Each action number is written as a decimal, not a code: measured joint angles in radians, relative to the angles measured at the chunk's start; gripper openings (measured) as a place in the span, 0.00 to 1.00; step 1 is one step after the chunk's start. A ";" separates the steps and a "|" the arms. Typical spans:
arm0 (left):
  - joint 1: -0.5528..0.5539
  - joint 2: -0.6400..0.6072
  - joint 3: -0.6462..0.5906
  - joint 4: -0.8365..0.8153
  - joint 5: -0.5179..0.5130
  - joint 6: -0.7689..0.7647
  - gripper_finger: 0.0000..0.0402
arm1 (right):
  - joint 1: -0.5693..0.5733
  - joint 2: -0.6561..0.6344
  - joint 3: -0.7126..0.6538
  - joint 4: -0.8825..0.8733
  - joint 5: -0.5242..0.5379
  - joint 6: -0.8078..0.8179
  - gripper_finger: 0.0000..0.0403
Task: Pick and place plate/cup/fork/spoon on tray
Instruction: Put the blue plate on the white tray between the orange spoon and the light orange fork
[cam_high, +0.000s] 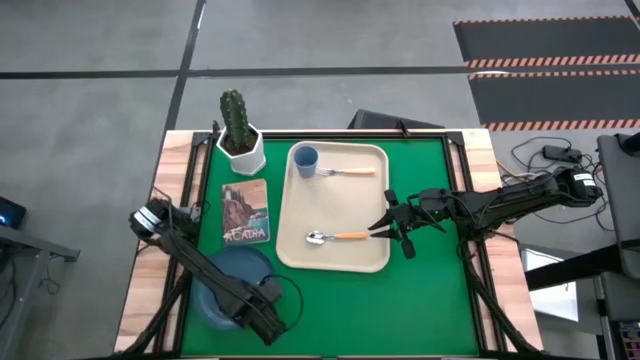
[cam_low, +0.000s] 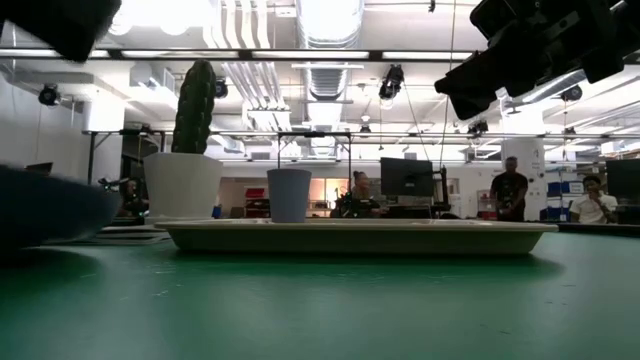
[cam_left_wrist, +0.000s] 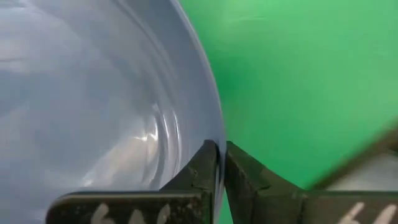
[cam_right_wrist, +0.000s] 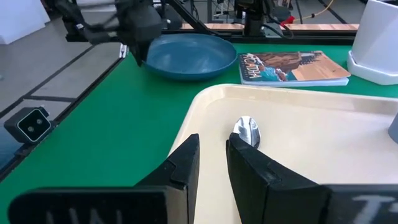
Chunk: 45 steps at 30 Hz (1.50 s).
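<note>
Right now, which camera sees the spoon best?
The high view: the whole spoon lies on the tray, bowl and orange handle both visible. The right wrist view shows only its shiny bowl beyond the right tool. The low view and the left wrist view don't show it.

We see a green cactus (cam_high: 234, 112) upright in a white pot (cam_high: 243, 153) at the worktop's (cam_high: 430, 290) far left corner, with an illustrated booklet (cam_high: 246, 211) lying flat just in front of it.

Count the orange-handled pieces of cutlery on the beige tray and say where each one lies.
2. The fork lies beside the cup at the tray's far end; the spoon lies at its near end.
</note>
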 joint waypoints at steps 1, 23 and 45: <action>-0.002 -0.005 0.014 0.004 0.000 0.000 0.01 | 0.000 0.000 0.000 0.000 0.000 0.000 0.17; -0.108 -0.036 0.421 -0.071 -0.343 0.259 0.00 | 0.000 0.000 0.000 0.001 0.009 -0.017 0.17; 0.246 -0.043 0.328 -0.010 -0.487 1.096 0.00 | 0.000 0.000 0.000 0.001 0.028 -0.024 0.17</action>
